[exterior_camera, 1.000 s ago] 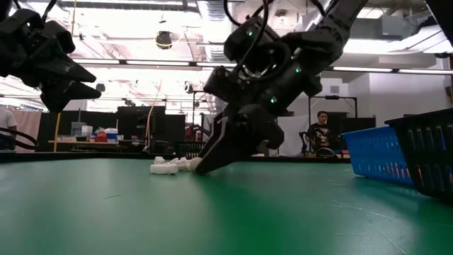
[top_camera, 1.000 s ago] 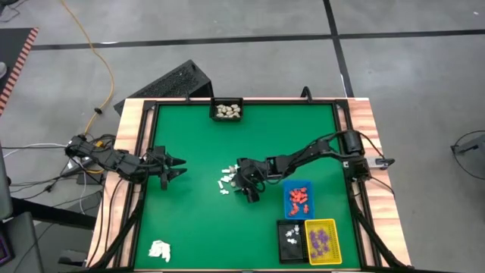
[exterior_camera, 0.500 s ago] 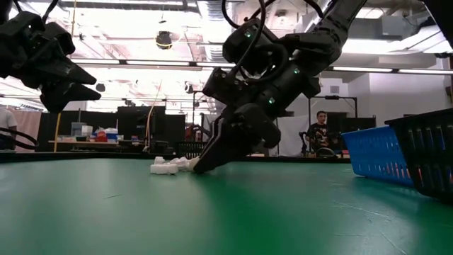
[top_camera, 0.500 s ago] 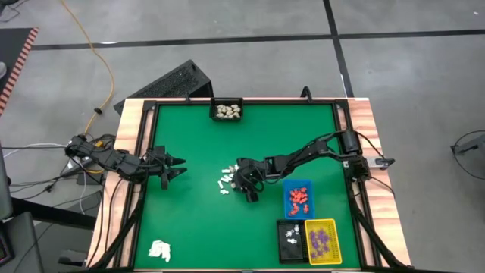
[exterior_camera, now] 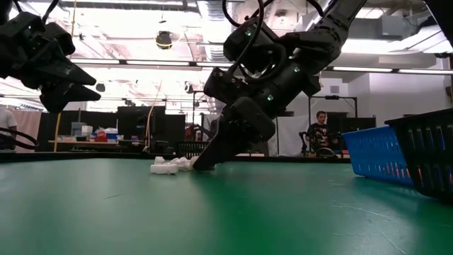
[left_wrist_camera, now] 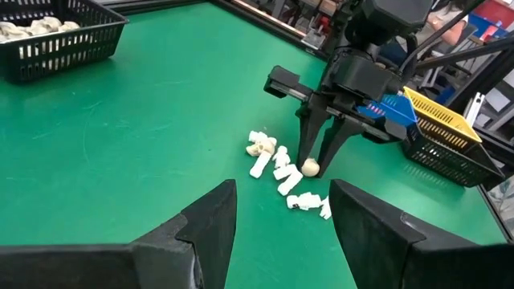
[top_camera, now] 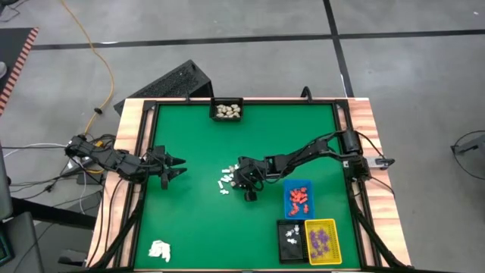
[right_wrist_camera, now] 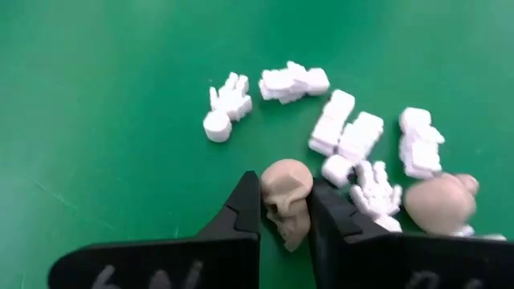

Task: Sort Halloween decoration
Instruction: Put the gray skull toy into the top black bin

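Note:
A small pile of Halloween decoration pieces, white bones and hands, lies on the green table near its middle. At the pile's edge sits a cream skull, and my right gripper is shut on it, also seen from the left wrist and low down. A second cream skull lies beside it. My left gripper waits open at the table's left edge. My right gripper pinches the cream skull by its two sides between its two fingertips. The fingers slant down from the table's right side. The skull stands on the table at the near edge of the pile.
A black tray of cream pieces stands at the far edge. At the near right are a blue tray with orange-red pieces, a black tray with white pieces and a yellow tray with purple pieces. A white wad lies near left.
My right gripper has stayed at the pile, rolled slightly at the wrist and shut its fingers onto the cream skull. The skull and the white pieces lie where they were.

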Controlling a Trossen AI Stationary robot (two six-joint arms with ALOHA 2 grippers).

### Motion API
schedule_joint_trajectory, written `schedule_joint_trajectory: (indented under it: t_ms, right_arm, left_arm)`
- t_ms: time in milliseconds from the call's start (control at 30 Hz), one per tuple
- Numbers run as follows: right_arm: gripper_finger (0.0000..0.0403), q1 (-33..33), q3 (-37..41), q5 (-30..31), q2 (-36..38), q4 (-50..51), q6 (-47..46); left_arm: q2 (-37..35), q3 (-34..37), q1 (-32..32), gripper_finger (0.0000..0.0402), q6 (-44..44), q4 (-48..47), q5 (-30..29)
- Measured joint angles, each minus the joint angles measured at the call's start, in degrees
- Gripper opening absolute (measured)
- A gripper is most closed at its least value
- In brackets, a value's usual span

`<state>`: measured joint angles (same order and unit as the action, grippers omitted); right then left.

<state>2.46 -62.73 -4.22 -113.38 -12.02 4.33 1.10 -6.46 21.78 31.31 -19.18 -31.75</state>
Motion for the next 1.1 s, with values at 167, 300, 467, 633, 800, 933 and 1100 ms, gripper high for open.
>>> schedule_joint_trajectory:
  t_ms: [167, 300, 467, 633, 800, 933, 1100]
  right_arm:
    - [0.0058, 0.0, -0.5, 0.0, 1.9, -0.7, 0.0]
    - [0.0058, -0.5, -1.5, 0.2, 3.7, -0.7, 0.0]
    - [0.0058, -2.8, -4.0, 7.8, 5.1, -1.1, 0.6]
    - [0.0058, -6.7, -8.6, 13.2, 4.5, -0.5, 0.6]
    - [0.0058, -11.2, -12.4, 15.8, 4.3, -1.1, 0.1]
    - [0.0058, -14.9, -14.4, 19.4, 4.3, -1.1, -3.0]
    - [0.0058, -20.0, -14.9, 19.4, 4.3, -1.3, -8.0]
  left_arm:
    - [0.0, 0.0, 0.0, 0.0189, 0.0, -0.3, 0.0]
    - [0.0, -0.1, 0.0, 0.0189, 0.3, -0.6, 0.4]
    - [0.1, -0.1, 0.0, 0.0189, 0.3, -0.6, 0.5]
    - [0.3, -0.1, 0.0, 0.0189, 0.3, -0.6, -0.4]
    - [0.4, -0.1, 0.0, 0.0189, -0.2, -0.7, -0.5]
    - [0.4, -0.1, 0.0, 0.0189, -0.5, -0.7, -0.5]
    - [0.4, -0.1, 0.0, 0.0189, -0.6, -0.7, -0.6]
